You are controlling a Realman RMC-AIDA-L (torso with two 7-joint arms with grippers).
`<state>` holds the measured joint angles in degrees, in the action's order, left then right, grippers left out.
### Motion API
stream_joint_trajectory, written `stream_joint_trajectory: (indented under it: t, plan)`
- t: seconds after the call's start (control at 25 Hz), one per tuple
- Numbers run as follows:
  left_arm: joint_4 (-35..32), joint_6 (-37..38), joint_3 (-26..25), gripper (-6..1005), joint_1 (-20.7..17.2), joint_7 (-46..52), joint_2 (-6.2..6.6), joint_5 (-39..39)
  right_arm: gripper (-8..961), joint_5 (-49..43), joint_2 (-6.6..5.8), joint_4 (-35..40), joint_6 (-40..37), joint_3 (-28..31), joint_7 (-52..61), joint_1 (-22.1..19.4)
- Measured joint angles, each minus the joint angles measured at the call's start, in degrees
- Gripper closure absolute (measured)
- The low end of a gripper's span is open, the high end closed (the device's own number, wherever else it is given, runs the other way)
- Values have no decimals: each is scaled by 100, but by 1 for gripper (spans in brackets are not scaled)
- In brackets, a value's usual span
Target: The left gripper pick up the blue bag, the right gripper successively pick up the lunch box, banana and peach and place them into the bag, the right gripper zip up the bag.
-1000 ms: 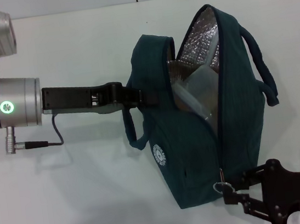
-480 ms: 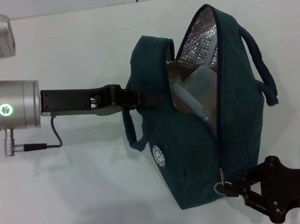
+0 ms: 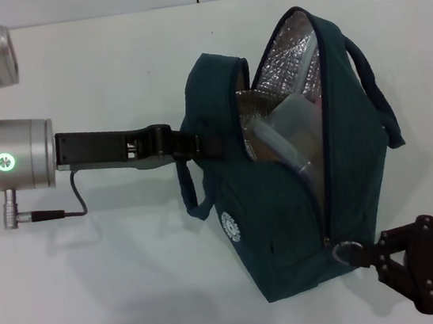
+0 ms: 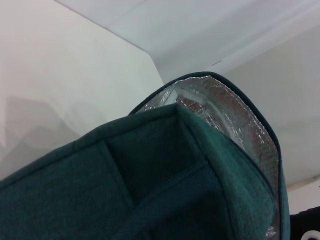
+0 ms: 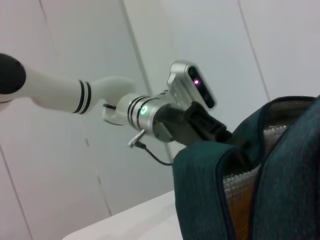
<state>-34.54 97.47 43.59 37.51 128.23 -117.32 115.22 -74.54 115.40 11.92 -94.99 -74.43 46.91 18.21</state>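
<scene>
- While the right gripper sits at the near, low end of the zipper, its fingers closed on the metal ring pull, the step in hand appears to be zipping up the blue bag.
- To do it well, I judge the pull should travel along the zipper line up toward the open far end, following the seam and not tugging sideways, which could jam the slider or twist the fabric.
- Counter-tension matters: the left gripper reaches in from the left, its fingers clamped on the bag's left wall near the rim, steadying the bag on the white tabletop. It should stay firm so the bag does not swing toward the pulling arm.
- One risk is the silver foil lining or the contents catching in the teeth as the mouth narrows.
- The bag's mouth gapes wide at its far end, narrowing to a closed seam just by the ring pull, so most of the zipper is not yet run.
- Inside, the lunch box stands tilted against the lining. The right wrist view shows a patch of orange inside the opening, possibly the banana; the peach cannot be made out.
</scene>
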Motion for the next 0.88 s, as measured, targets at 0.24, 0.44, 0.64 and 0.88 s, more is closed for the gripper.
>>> stream_joint_trajectory:
  t: [0.24, 0.44, 0.64, 0.88]
  plan:
    - [0, 0, -14, 966, -8, -10, -4, -5, 948, 93, -1, -5, -8, -11, 123, -23]
    - [0, 0, -39, 966, -34, -12, 1, -17, 948, -12, -6, -74, 175, -64, 333, 23]
    - [0, -7, -44, 966, -35, -14, -5, -28, 948, -198, -8, -105, 300, -126, 626, 59]
    - [0, -9, -44, 966, -43, -16, -16, -34, 948, -149, -5, -183, 317, -81, 661, 58]
